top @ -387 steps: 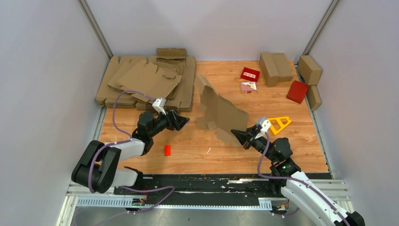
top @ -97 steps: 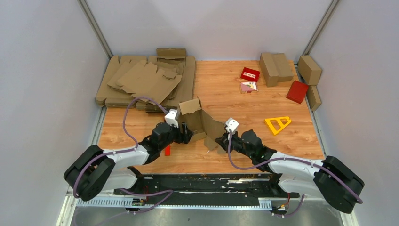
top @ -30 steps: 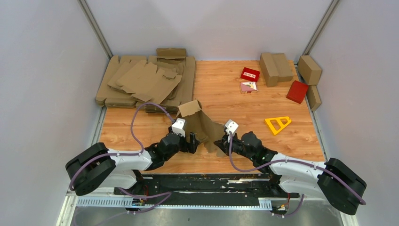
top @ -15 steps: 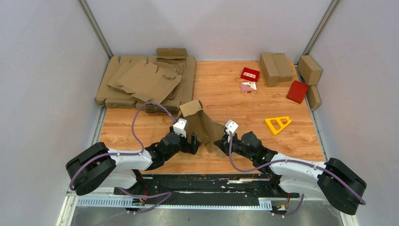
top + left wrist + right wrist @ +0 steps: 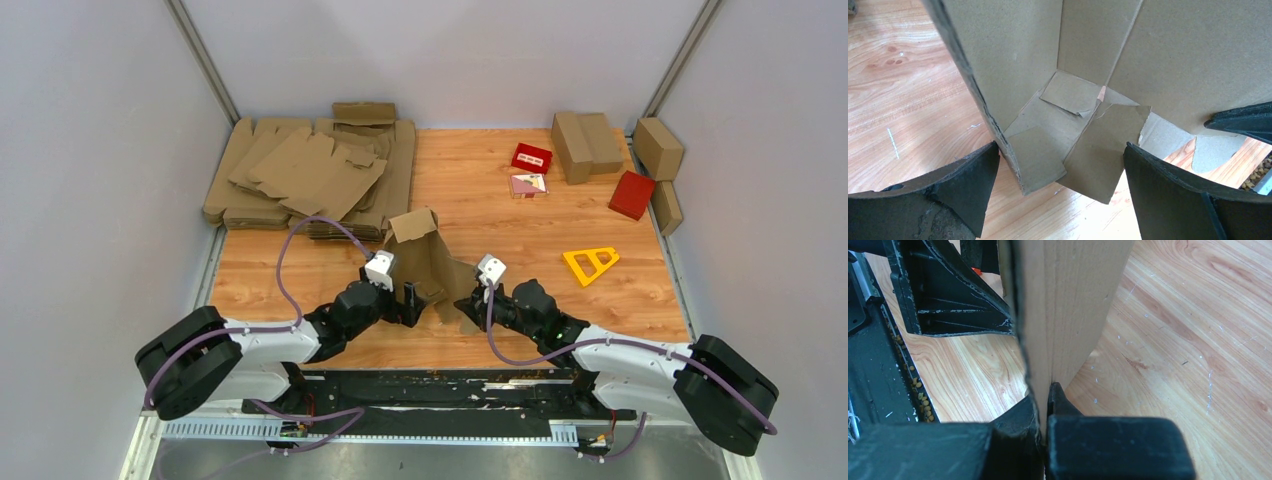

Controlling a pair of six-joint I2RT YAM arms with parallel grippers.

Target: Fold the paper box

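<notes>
Widened further since a moment ago, my left gripper [image 5: 1060,172] straddles the paper box [image 5: 432,262] left of the yellow triangular frame [image 5: 590,264], and my right gripper's [image 5: 1044,395] lone clench on one wall may let it topple.

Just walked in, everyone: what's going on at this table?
Two robot arms are folding a brown paper box, which stands partly formed on the table near them. The right gripper is shut on one side panel, pinching its edge. The left gripper is open, facing the box's loose bottom flaps without gripping them.
</notes>
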